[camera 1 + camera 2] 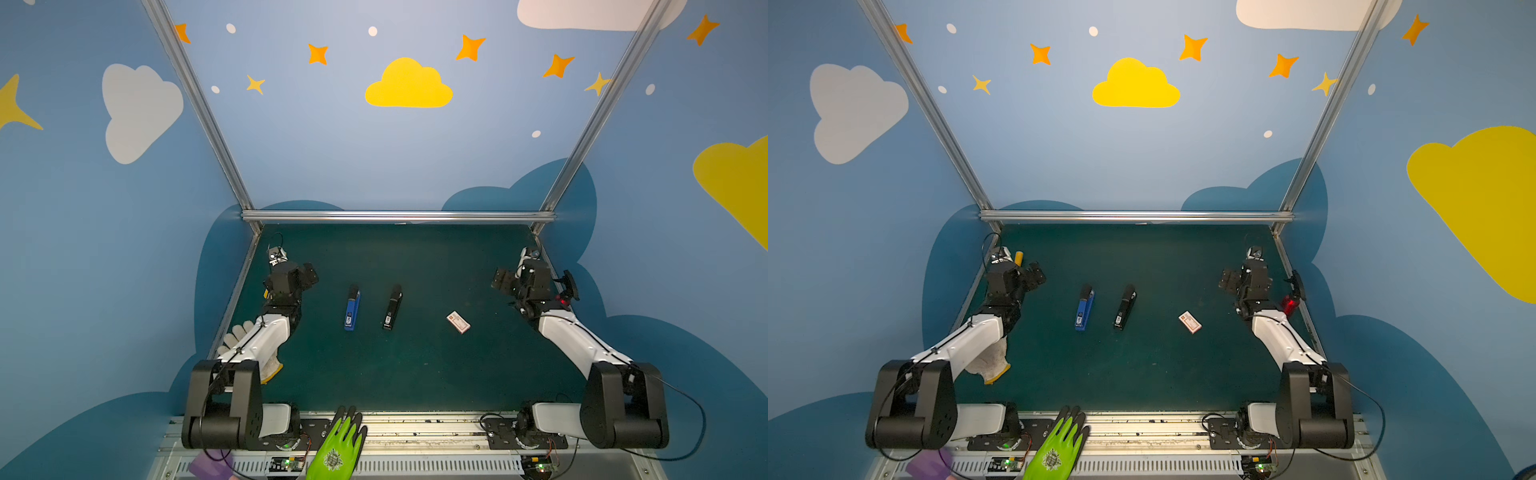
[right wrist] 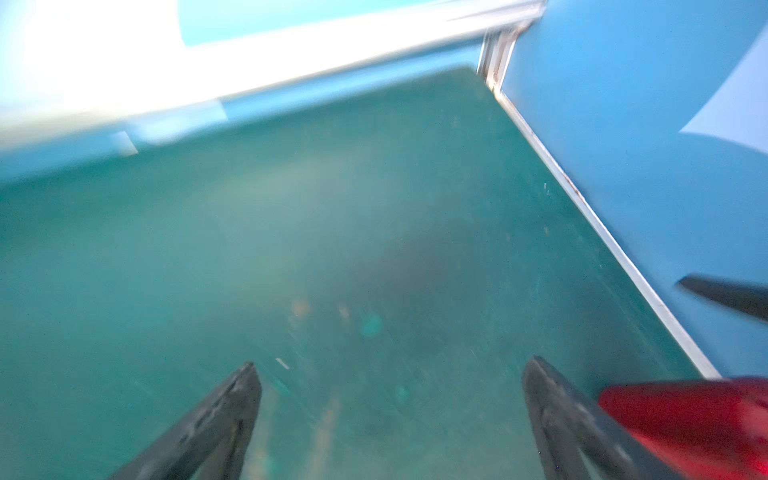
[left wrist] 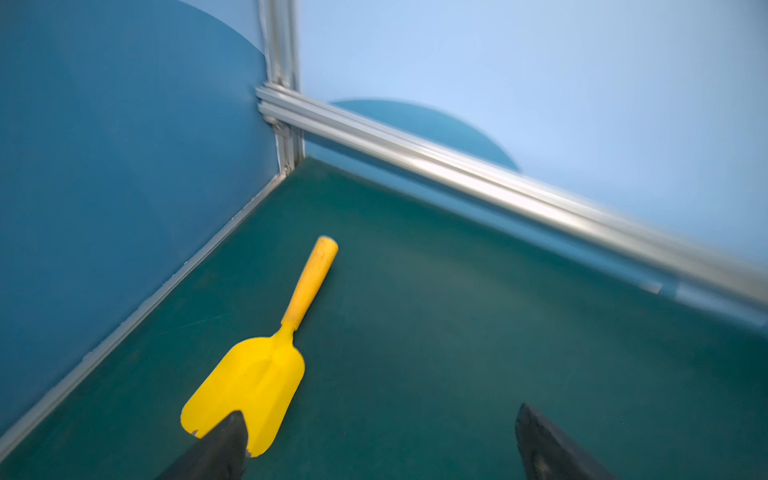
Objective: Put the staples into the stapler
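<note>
The small white cardboard box of staples with a red label (image 1: 458, 322) lay flat on the dark green mat (image 1: 415, 374), right of centre and well apart from both grippers. To its left lay a black stapler (image 1: 392, 307) and, beside that, a blue stapler (image 1: 352, 309), roughly parallel and not touching. The left gripper (image 3: 378, 415) hung near the mat's far-left corner, jaws spread wide and empty, close to a yellow plastic trowel (image 3: 266, 365). The right gripper (image 2: 392, 363) — likewise wide open, holding nothing — hung by the mat's right edge.
</note>
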Robot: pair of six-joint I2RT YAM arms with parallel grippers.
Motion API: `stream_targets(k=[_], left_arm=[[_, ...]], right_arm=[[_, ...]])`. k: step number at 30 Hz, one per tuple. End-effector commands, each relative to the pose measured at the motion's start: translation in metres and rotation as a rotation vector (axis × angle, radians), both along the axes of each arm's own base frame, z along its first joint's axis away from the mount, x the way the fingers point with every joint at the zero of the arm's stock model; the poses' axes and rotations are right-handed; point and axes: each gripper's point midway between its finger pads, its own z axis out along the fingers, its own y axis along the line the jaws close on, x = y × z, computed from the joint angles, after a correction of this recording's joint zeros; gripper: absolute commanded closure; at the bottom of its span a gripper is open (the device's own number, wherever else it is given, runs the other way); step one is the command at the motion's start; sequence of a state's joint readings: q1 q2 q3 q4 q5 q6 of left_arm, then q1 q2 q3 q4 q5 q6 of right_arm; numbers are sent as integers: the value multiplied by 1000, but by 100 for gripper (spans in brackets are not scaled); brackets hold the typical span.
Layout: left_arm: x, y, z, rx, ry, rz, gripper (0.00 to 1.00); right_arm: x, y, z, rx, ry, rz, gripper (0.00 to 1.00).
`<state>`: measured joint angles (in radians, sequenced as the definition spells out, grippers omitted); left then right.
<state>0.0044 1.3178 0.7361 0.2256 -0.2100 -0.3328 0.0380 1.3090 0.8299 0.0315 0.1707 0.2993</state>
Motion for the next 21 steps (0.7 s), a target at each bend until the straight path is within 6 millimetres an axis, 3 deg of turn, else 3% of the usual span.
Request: stream_targets(k=[1, 2, 4, 8, 12, 16, 21], left_arm=[[-19, -9, -25, -303, 134, 64, 0], [-19, -20, -25, -347, 157, 18, 1], [-20, -43, -24, -414, 177, -95, 7], [-38, -69, -35, -534, 251, -150, 15], [-67, -97, -48, -615, 328, -226, 17], [-102, -116, -61, -645, 378, -261, 18], [-135, -124, -76, -682, 407, -261, 18]], right_arm=[[-8, 37, -10, 421, 115, 97, 17], [-4, 60, -5, 467, 114, 234, 31], [-6, 89, -6, 498, 194, 301, 39], [-17, 145, -9, 365, 321, 390, 38], [-25, 192, -17, 346, 430, 443, 37], [-31, 235, -33, 319, 541, 476, 38], [-40, 280, -57, 276, 755, 466, 35]])
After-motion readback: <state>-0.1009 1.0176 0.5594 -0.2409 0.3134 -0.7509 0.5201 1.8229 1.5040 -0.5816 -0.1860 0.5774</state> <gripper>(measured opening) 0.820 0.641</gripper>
